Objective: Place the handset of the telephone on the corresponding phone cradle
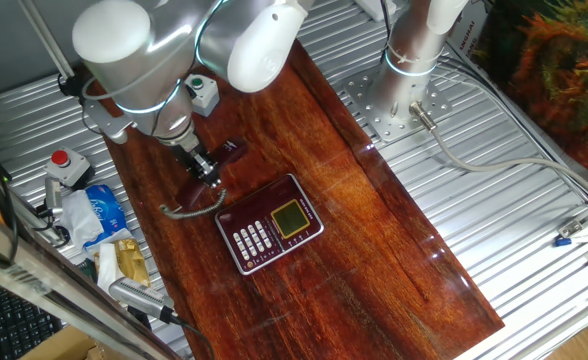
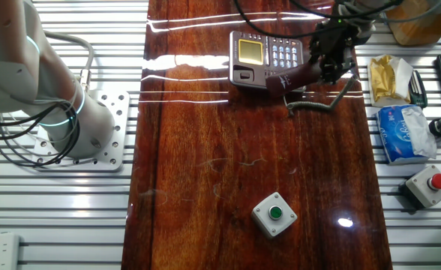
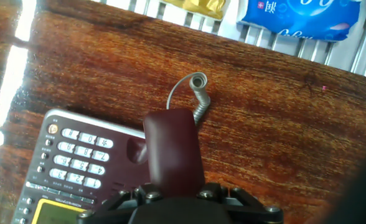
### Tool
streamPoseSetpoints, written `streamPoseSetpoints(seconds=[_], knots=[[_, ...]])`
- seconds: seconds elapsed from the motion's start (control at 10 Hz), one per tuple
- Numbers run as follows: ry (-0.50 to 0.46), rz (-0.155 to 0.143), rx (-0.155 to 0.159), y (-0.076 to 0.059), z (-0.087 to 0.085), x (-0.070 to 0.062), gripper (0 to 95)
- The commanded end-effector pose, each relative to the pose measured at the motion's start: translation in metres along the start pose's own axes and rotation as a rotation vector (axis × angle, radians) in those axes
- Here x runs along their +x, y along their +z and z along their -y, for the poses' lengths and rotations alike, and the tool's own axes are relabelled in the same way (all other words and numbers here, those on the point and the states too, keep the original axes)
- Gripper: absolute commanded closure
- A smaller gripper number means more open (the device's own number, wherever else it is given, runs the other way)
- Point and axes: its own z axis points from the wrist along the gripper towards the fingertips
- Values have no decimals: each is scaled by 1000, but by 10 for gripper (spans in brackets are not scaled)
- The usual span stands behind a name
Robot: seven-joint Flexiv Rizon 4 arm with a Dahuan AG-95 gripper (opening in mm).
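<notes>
Item: slim dark maroon plastic handset [image 3: 172, 148] with thin grey coiled cord [image 3: 197, 93], pinched between the black two-finger gripper [image 2: 331, 58] near its middle and carried above the wood-grain table [image 2: 243, 165], just beside the dark maroon squarish telephone base [image 1: 270, 233]. Destination: long recessed maroon cradle strip [image 3: 135, 148] flanking the white keypad [image 3: 77, 160]; unoccupied. Handling advice: turn the handset parallel to the strip, centre both ends over their hollows, lower gently, release only once seated; keep the cord clear of the keys. Arm pose: silver arm reaching over the table's far edge, wrist pointing steeply downward, fingers beside the base.
</notes>
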Motion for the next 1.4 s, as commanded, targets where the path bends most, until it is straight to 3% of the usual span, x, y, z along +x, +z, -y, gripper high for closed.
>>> streamPoseSetpoints(seconds=[0.1, 0.6, 1.2, 1.4], knots=[[16, -7, 0, 0, -1, -1, 950], [313, -7, -34, 2, -7, 7, 950], [415, -10, -50, 17, -43, 20, 950], [453, -10, -51, 25, -55, 17, 950]])
